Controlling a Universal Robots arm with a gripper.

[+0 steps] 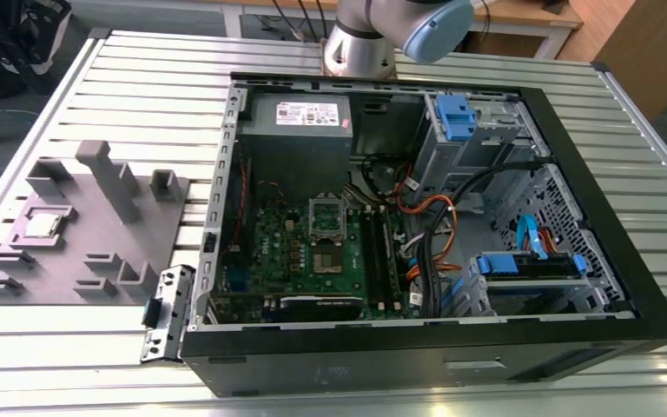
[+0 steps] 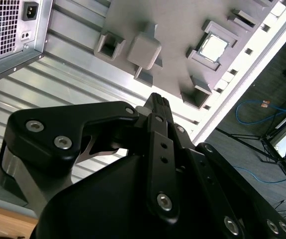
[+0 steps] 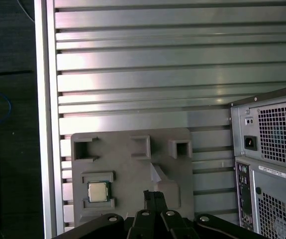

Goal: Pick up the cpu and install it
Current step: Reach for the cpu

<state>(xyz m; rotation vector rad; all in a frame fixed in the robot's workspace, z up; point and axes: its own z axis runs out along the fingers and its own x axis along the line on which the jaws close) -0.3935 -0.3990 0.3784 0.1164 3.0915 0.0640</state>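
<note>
On the exterior view's left, the grey holder (image 1: 84, 261) lay flat on the ribbed metal table (image 1: 136, 78). The cpu (image 1: 42, 224) sat in a square pocket of it, near the edge farthest from the computer case (image 1: 646, 304), with its silvery top facing up. Nothing touched the chip. Just beside the holder, toward the exterior view's right, the case lay on its side with its panel off. Inside it I could see the green board (image 1: 299, 252) with the silver frame (image 1: 326, 217) fixed to it, the power supply (image 1: 299, 113) at the far end, and then the blue brackets (image 1: 455, 117) and loose cables further right. My arm (image 1: 386, 35) rose beyond the far wall of the case.

In both wrist views my gripper (image 3: 155, 193) (image 2: 157, 100) hung over the holder (image 3: 133, 169) (image 2: 172, 25), well above it. My jaws were clenched together with nothing between them. The cpu (image 3: 97, 191) (image 2: 213, 48) rested in its pocket, apart from my fingertips (image 3: 150, 196) and off to one side of them. In the first wrist view the perforated back of the case (image 3: 277, 139) stood near the holder.
</note>
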